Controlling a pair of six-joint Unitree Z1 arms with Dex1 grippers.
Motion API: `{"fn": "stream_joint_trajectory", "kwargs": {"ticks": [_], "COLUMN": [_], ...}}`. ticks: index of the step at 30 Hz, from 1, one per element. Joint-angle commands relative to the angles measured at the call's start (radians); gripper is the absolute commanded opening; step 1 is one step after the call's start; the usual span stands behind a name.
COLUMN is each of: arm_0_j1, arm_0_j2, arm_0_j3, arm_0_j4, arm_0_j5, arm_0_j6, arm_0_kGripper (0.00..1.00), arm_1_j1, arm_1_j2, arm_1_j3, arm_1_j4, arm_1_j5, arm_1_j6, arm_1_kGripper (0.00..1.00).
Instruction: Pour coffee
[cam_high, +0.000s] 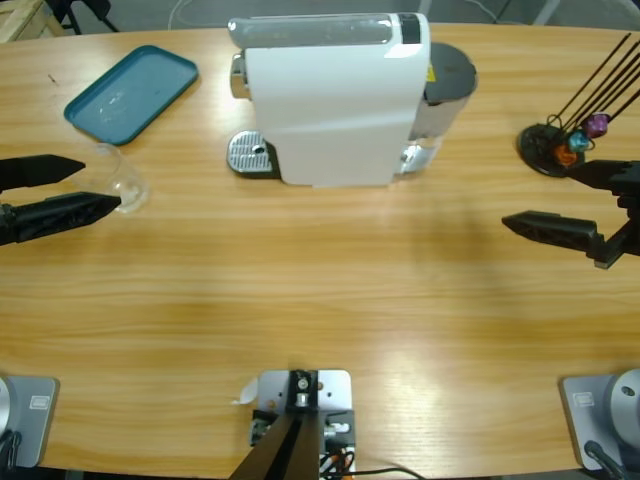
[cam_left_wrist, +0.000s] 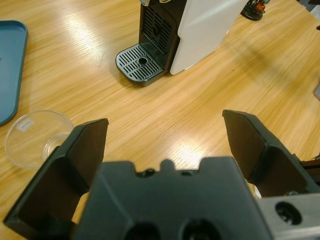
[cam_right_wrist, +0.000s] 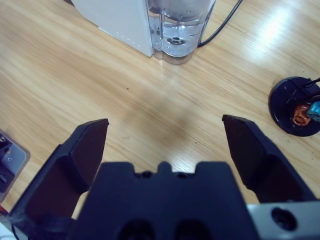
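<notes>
No amber-brown coffee can be made out anywhere; the clear glass cup (cam_high: 127, 180) that would take it stands empty-looking on the wooden table (cam_high: 330, 290), toward the left end, just below the teal tray (cam_high: 130, 92) and well apart from the white coffee machine (cam_high: 335, 100). In the left wrist view the same glass cup (cam_left_wrist: 36, 137) sits just beyond the tip of one jaw, upright, with a small white label showing through its wall, and the edge of the tray (cam_left_wrist: 11, 70) lies beside it. The left gripper (cam_high: 80, 188) comes in from the left edge with its two black jaws spread wide, the cup near the tips but not between them, nothing held. The machine stands at the back middle of the table, its round metal drip grille (cam_high: 252, 155) sticking out on the side that faces the cup; the left wrist view shows that grille (cam_left_wrist: 141, 62) bare, with the dark brew opening above it. At the machine's other side is a clear water tank (cam_right_wrist: 179, 27) holding water, and a black cable (cam_right_wrist: 220, 25) runs away from behind it. The right gripper (cam_high: 570, 205) hangs over the right end of the table, jaws also wide and empty. Just beyond it stands a black capsule stand (cam_high: 552, 148) of thin wire rods, carrying a purple capsule (cam_high: 597, 124), a teal one and an orange one.
</notes>
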Motion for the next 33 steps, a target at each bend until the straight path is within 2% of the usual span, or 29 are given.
{"fn": "stream_joint_trajectory", "kwargs": {"ticks": [1,9,12,15,19,22,31,33], "arm_0_j1": [-0.001,-0.001,-0.001,-0.001,-0.001,-0.001,-0.012,-0.023], "arm_0_j2": [0.017,0.026,0.082,0.177,0.216,0.268,0.484,0.512], "arm_0_j3": [0.022,-0.009,-0.076,-0.154,-0.220,-0.290,-0.491,-0.533], "arm_0_j4": [-0.014,-0.015,-0.016,-0.016,-0.025,-0.032,-0.032,-0.022], "arm_0_j5": [-0.021,-0.015,-0.023,-0.026,0.024,0.035,0.011,0.004], "arm_0_j6": [-0.012,0.006,-0.006,-0.048,-0.062,-0.072,-0.315,-0.399], "arm_0_kGripper": [1.000,1.000,0.946,0.945,0.968,0.933,0.922,0.840], "arm_1_j1": [0.010,0.010,0.010,0.010,0.010,0.010,0.010,0.010], "arm_1_j2": [0.024,0.010,0.041,0.048,0.062,0.069,0.076,0.085], "arm_1_j3": [0.018,0.024,0.014,0.008,0.003,0.000,-0.001,-0.004], "arm_1_j4": [-0.011,-0.011,-0.009,-0.001,0.002,0.003,0.007,0.007], "arm_1_j5": [-0.009,-0.001,-0.002,0.001,0.001,0.002,0.001,0.000], "arm_1_j6": [0.010,0.010,0.010,0.010,0.011,0.011,0.013,0.013], "arm_1_kGripper": [1.000,1.000,1.000,1.000,1.000,1.000,1.000,1.000]}}
